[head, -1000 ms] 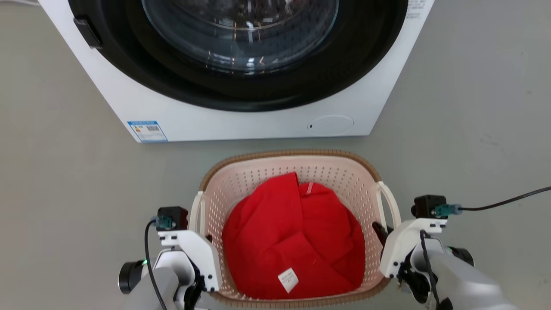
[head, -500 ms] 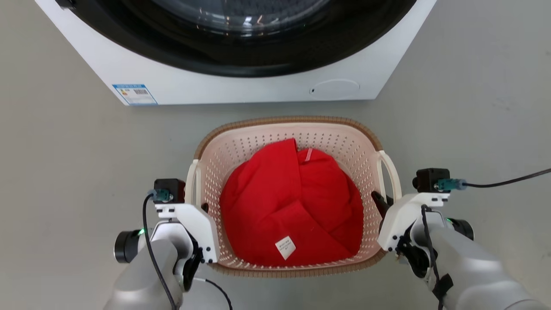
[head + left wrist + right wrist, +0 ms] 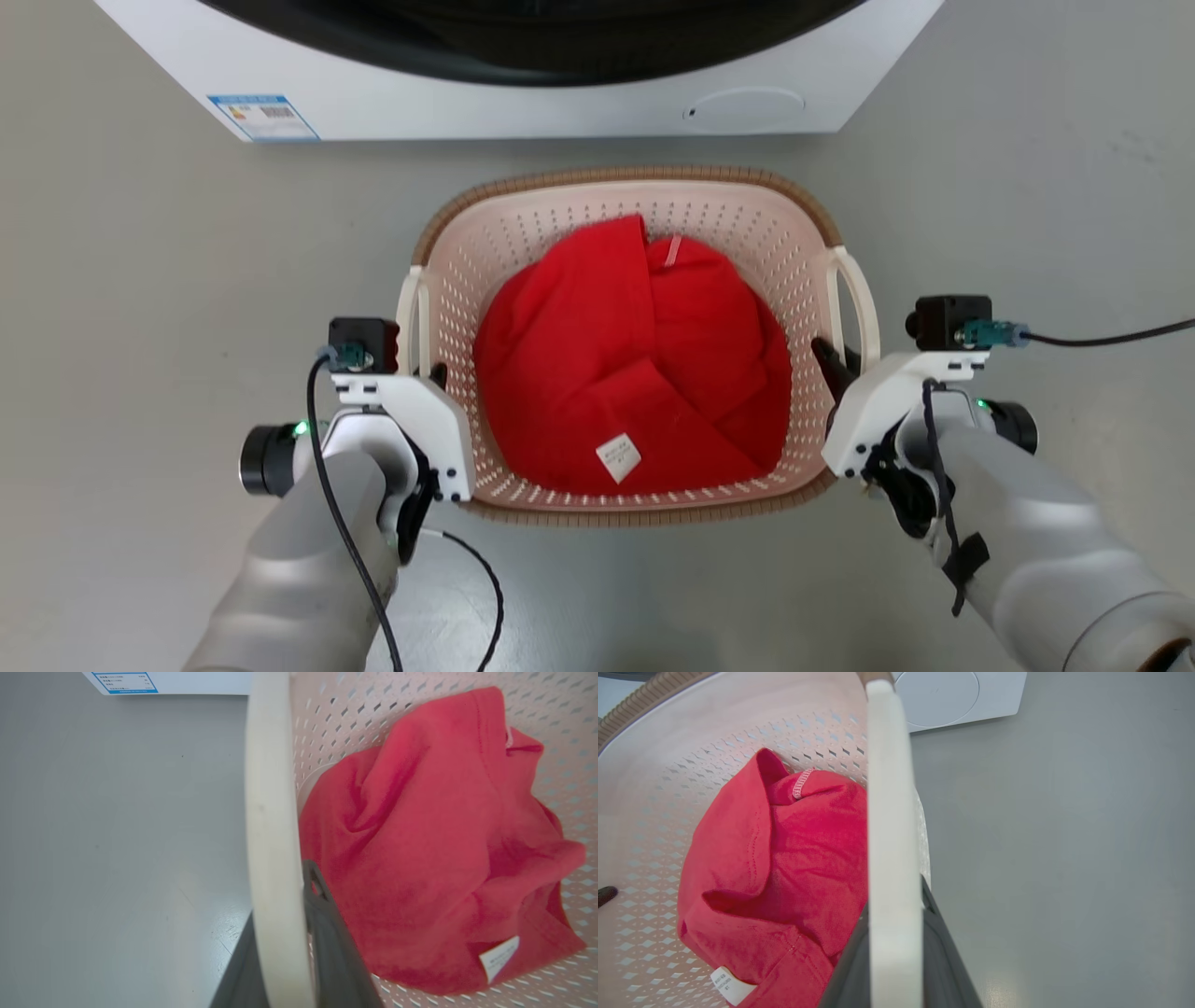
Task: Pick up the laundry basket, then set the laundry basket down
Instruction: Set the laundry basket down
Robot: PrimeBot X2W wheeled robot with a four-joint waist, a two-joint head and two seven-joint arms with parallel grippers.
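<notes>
As my left hand (image 3: 437, 375) and right hand (image 3: 829, 359) clamp its side loop handles (image 3: 408, 313), I judge the laundry basket (image 3: 635, 175) light, stiff, perhaps slippery plastic.

Floor (image 3: 140, 280): smooth grey, slight sheen, a few faint scuffs toward the far right. White washer (image 3: 523, 103) stands directly on it at the far edge of the head view, with a blue-bordered label (image 3: 263, 117) at its lower left corner and a round cover (image 3: 747, 105) at lower right. In front of it is the laundry basket (image 3: 625, 182), with a strip of bare floor between the two. Can't tell if the basket's base touches the floor.
</notes>
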